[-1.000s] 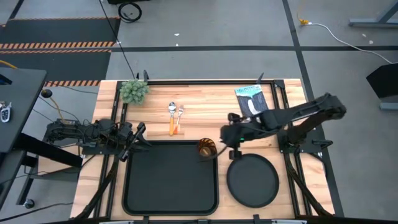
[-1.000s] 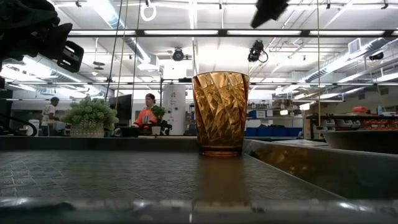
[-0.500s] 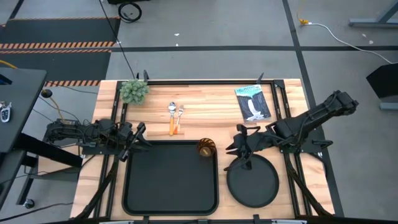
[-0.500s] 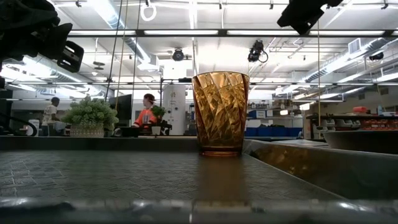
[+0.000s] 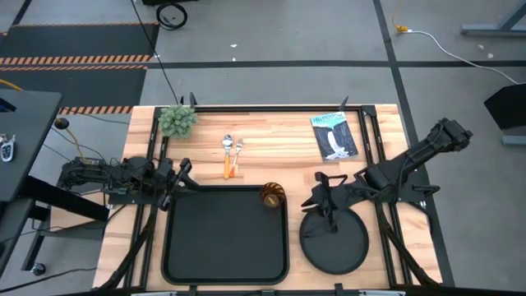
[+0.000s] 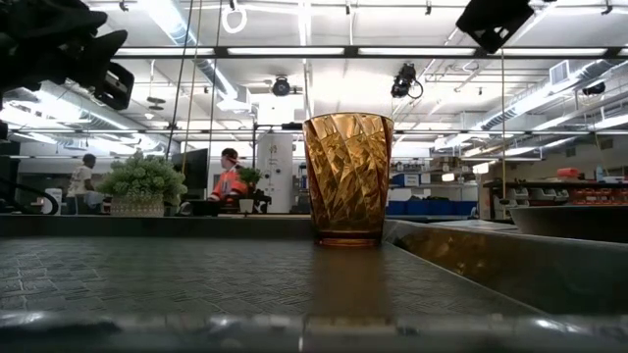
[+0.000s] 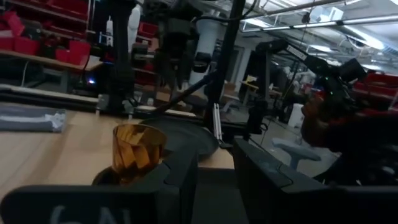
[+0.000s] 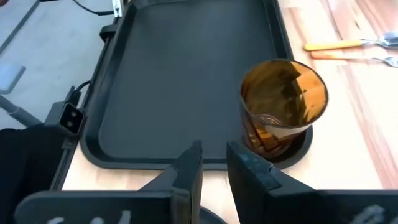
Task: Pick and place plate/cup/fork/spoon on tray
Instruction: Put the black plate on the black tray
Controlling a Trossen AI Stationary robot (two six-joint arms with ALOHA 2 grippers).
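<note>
The amber cup (image 5: 273,195) stands upright on the black tray (image 5: 226,242), in its far right corner; it also shows in the right wrist view (image 8: 283,109) and the low view (image 6: 347,176). The round black plate (image 5: 333,245) lies on the table right of the tray. The fork and spoon (image 5: 232,156) lie side by side on the table beyond the tray. My right gripper (image 5: 311,191) hovers over the plate's far edge, right of the cup, empty, its fingers (image 8: 193,165) a little apart. My left gripper (image 5: 187,174) waits at the tray's far left corner, fingers slightly apart.
A small potted plant (image 5: 177,120) stands at the table's far left and a booklet (image 5: 334,136) lies at the far right. Bare wood lies between the utensils and the booklet. People (image 6: 231,181) show in the room far behind the table.
My right gripper has drawn away from the cup toward the table's right edge and now hangs over the plate's far edge. The cup has stayed upright in the tray's corner.
</note>
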